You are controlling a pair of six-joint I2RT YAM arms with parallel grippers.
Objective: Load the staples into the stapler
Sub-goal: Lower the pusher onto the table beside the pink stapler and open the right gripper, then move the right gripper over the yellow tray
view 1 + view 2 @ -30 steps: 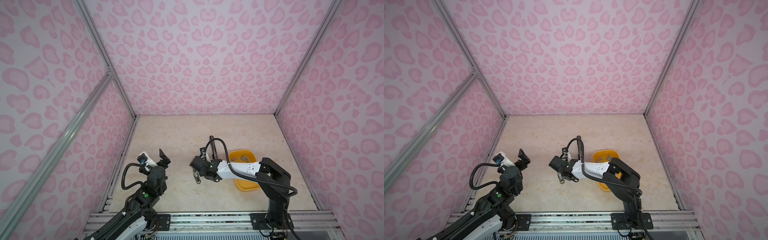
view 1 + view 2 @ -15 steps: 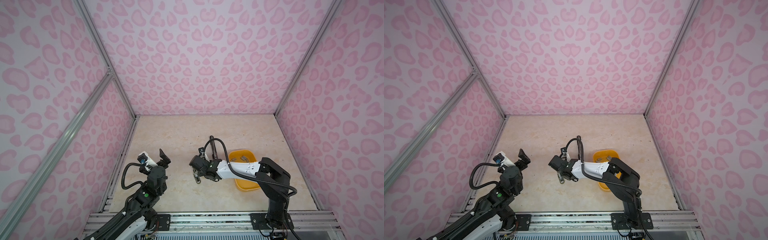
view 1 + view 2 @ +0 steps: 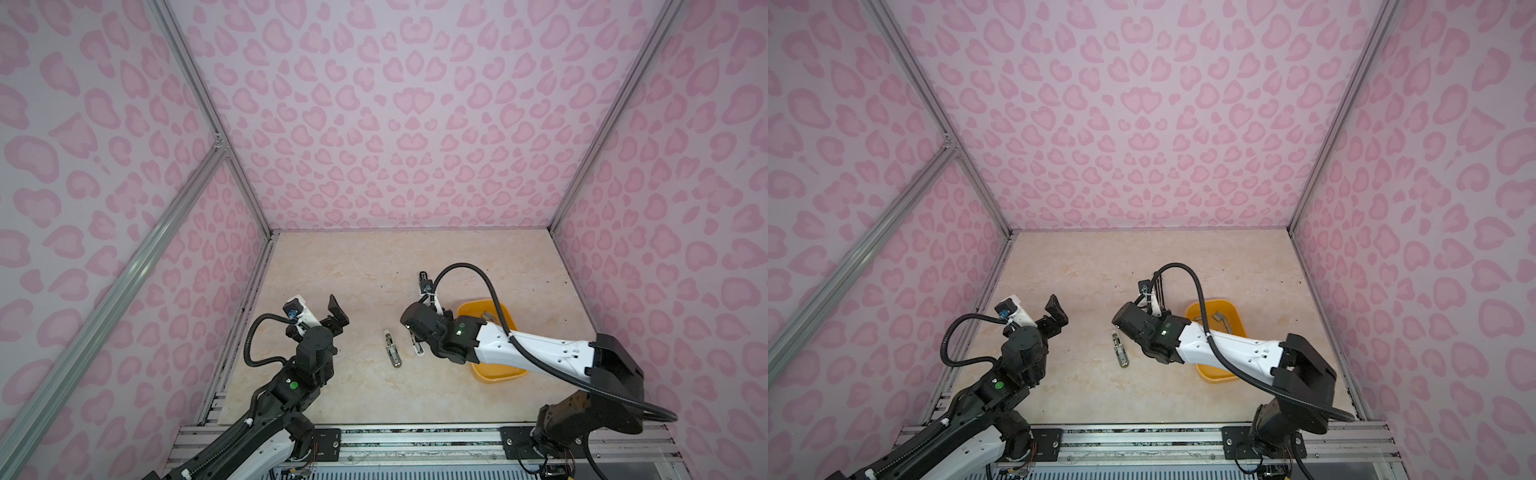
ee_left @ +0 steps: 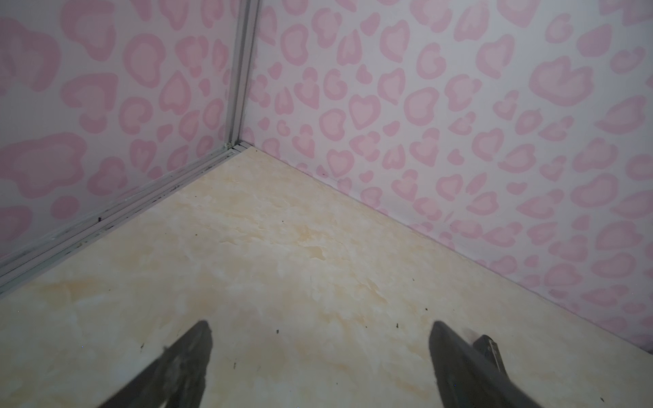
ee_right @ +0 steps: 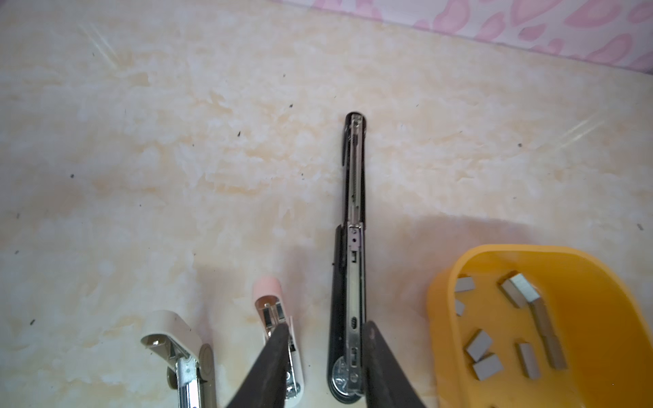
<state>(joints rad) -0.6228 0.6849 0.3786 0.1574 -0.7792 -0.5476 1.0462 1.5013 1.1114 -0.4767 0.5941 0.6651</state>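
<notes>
My right gripper (image 5: 327, 325) is moving fast, well above the black stapler (image 5: 353, 197), which lies opened flat on the table (image 5: 212, 123) with its metal channel facing up. The jaws are partly apart and high above it, with neither finger beside it, so nothing is pinched yet. I read this step as passing over that stapler to reach the staples in the yellow tub. To do it well I'd centre the jaws on one piece first so both pads meet it together, otherwise it may swivel on the smooth tub floor. The staples (image 5: 480, 344) lie loose in the yellow tub (image 5: 441, 289) just beside the stapler, and I see none in the channel, so the loading itself has not begun. Also below me is the pink stapler (image 5: 268, 293), with a white stapler (image 5: 169, 332) just beyond it. My fingers are too high to drag the pink one along as they close. My left gripper (image 4: 319, 323) hangs wide open and empty over bare table, well apart from all this, and could pin the stapler if needed.
</notes>
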